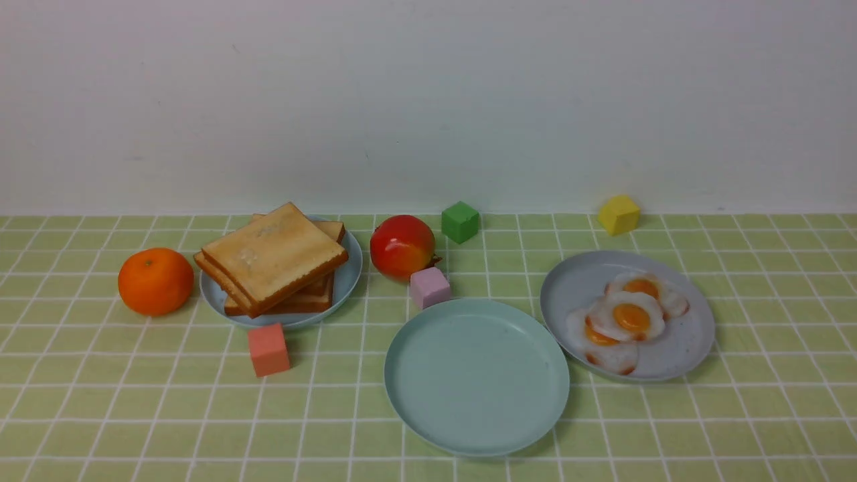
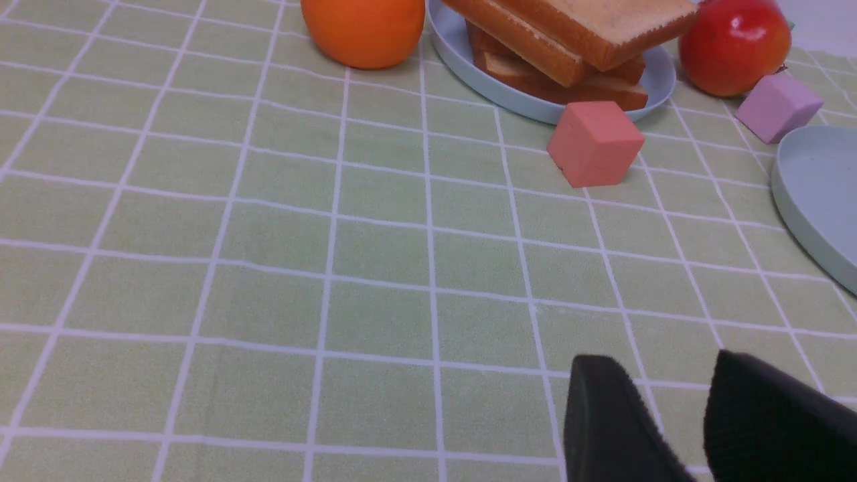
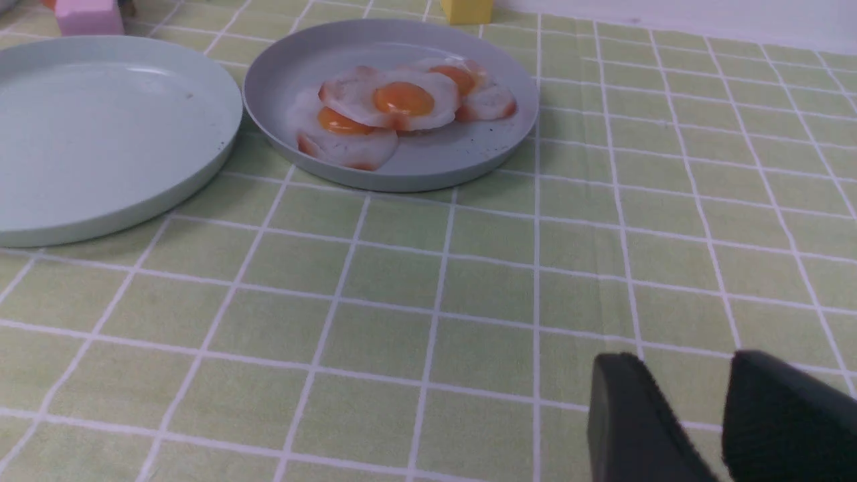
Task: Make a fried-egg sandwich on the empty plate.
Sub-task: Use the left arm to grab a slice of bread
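Note:
The empty plate (image 1: pixel 477 402), round and pale mint-teal, lies at the centre front with nothing on it; it also shows as the empty plate (image 2: pixel 817 187) and the empty plate (image 3: pixel 100 127). Several toast slices (image 1: pixel 274 258) are stacked on a light-blue plate (image 1: pixel 351 278) at the left. Three fried eggs (image 1: pixel 629 318) overlap on a greyish plate (image 1: pixel 696 341) at the right. No fried-egg sandwich is in view. My left gripper (image 2: pixel 663 365) hangs open over bare cloth, short of the toast (image 2: pixel 602 27). My right gripper (image 3: pixel 679 361) is open too, short of the eggs (image 3: pixel 402 100). Neither arm shows in the front view.
An orange (image 1: pixel 155 281) sits left of the toast plate and a red fruit (image 1: pixel 402 246) to its right. Cubes lie about: salmon (image 1: pixel 268 349), lilac (image 1: pixel 430 286), green (image 1: pixel 460 221), yellow (image 1: pixel 618 214). A white wall closes the back of the green checked cloth.

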{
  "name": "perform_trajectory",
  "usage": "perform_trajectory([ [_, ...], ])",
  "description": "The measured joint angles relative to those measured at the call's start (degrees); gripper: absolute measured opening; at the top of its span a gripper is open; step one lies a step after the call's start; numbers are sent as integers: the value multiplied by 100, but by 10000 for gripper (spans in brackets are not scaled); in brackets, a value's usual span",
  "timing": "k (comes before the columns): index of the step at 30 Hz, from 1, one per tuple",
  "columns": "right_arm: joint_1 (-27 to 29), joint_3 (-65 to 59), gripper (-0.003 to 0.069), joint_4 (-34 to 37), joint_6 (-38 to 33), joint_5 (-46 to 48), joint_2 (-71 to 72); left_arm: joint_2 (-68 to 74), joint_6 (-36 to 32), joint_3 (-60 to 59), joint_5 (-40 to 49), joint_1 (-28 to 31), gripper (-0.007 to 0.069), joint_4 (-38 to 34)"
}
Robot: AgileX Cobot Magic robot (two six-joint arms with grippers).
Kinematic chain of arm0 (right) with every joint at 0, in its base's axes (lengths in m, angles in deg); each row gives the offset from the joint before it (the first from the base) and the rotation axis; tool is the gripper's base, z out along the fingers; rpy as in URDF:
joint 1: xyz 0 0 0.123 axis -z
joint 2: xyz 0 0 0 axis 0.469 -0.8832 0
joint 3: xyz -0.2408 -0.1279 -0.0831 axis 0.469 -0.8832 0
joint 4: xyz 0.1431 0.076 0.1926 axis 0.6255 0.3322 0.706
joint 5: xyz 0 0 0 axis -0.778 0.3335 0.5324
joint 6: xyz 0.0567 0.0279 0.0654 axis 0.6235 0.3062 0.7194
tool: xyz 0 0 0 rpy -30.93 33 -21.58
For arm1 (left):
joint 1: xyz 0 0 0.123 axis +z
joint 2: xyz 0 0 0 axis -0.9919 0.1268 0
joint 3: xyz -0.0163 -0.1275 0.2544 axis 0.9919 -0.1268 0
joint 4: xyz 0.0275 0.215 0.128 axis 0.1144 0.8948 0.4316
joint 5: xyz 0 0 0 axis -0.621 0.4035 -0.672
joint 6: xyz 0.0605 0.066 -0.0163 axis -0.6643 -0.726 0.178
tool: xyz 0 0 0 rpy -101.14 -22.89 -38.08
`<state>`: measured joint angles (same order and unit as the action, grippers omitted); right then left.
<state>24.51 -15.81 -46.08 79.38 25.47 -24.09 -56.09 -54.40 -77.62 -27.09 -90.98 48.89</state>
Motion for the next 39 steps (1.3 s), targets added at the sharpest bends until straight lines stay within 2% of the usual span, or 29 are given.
perform_trajectory([
  [30, 0, -22, 241, -20, 0, -89, 0, 0, 0, 0, -56, 0, 238, 33],
  [35, 0, -39, 241, 26, 0, -254, 0, 0, 0, 0, -712, 0, 238, 28],
  [39, 0, -91, 241, 60, 0, -762, 0, 0, 0, 0, -1452, 0, 238, 28],
])
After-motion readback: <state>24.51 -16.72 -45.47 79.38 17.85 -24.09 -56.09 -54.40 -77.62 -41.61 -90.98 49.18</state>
